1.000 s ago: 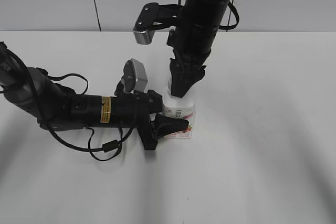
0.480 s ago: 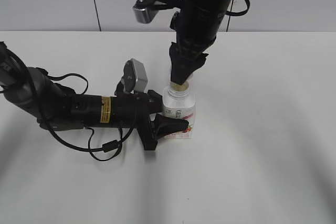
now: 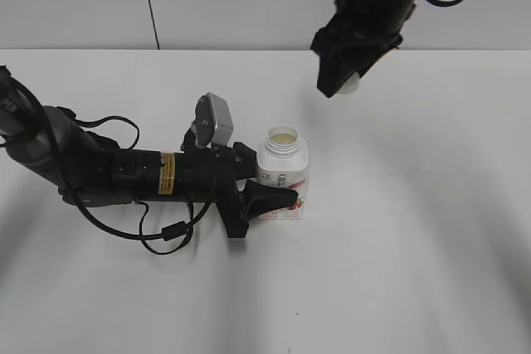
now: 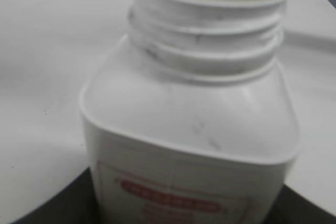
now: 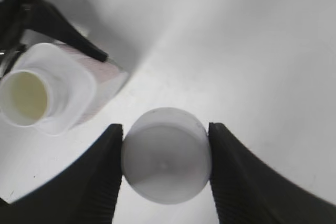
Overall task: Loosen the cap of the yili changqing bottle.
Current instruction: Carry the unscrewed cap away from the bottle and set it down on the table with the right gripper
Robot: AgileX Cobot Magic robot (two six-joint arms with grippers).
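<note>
The white yili changqing bottle (image 3: 283, 173) stands upright on the table with its threaded neck open. It fills the left wrist view (image 4: 189, 129) and shows at the upper left of the right wrist view (image 5: 50, 95). My left gripper (image 3: 278, 198) is shut on the bottle's body, one black finger on each side. My right gripper (image 3: 342, 83) is raised above and to the right of the bottle. It is shut on the white cap (image 5: 166, 155), which peeks out below the fingers in the exterior view (image 3: 350, 84).
The white table (image 3: 415, 230) runs back to a grey wall (image 3: 83, 2). The left arm (image 3: 108, 173) lies low across the table's left side with a looped black cable (image 3: 170, 234) beside it.
My right gripper has lifted the cap off the bottle's neck and carried it up and to the right. The bottle's mouth now stands open. The left arm has not moved.
</note>
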